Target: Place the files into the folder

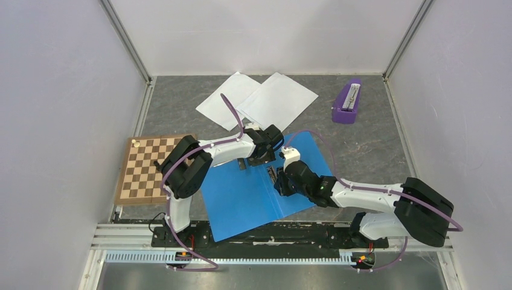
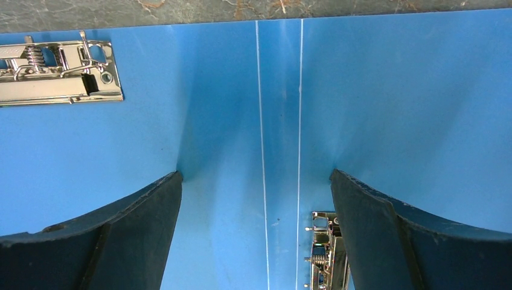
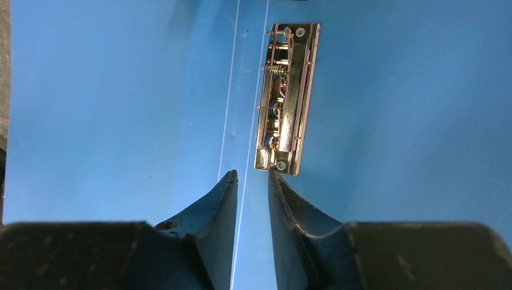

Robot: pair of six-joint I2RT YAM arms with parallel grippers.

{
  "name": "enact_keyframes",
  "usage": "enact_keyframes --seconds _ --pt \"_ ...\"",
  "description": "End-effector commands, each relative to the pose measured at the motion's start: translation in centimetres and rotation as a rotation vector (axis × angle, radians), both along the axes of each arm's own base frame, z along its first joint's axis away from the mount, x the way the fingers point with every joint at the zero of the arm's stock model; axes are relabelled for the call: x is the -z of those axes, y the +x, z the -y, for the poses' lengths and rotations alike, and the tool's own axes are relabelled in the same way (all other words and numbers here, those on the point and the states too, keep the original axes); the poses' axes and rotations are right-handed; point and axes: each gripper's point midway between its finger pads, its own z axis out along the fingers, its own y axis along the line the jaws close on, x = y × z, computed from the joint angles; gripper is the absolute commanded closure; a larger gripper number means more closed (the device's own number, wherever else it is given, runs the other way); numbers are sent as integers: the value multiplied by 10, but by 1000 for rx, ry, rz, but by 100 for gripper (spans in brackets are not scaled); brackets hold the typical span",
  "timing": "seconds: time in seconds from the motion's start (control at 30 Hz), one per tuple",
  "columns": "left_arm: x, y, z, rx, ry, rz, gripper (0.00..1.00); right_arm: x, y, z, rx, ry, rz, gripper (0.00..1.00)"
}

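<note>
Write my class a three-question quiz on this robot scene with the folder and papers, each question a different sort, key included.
1. True or false: the white sheets already lie inside the open blue folder.
2. Which gripper has its fingers spread wider: (a) left gripper or (b) right gripper?
3. Name the purple object at the far right of the table.

Key: 1. False, they lie beyond it on the table. 2. (a). 3. A metronome, as far as can be told.
</note>
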Motion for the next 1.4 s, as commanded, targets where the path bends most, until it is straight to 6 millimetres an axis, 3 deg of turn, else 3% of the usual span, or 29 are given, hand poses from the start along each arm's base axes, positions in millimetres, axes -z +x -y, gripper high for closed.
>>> enact_keyframes --seconds 0.0,0.4,0.87,1.13,1.37 --pt "55 -31 -30 -43 108 -134 1 -5 8 -5 45 32 12 73" --pt "59 -33 -31 -42 112 -143 1 9 9 -1 63 3 2 82" --pt "63 -36 -34 -35 119 -156 1 18 9 -3 68 2 -12 82" --pt "70 -41 -37 -21 135 -179 1 34 6 18 118 -74 -27 91" --pt "82 -50 -37 -2 122 -213 1 50 -3 25 107 -98 -66 87"
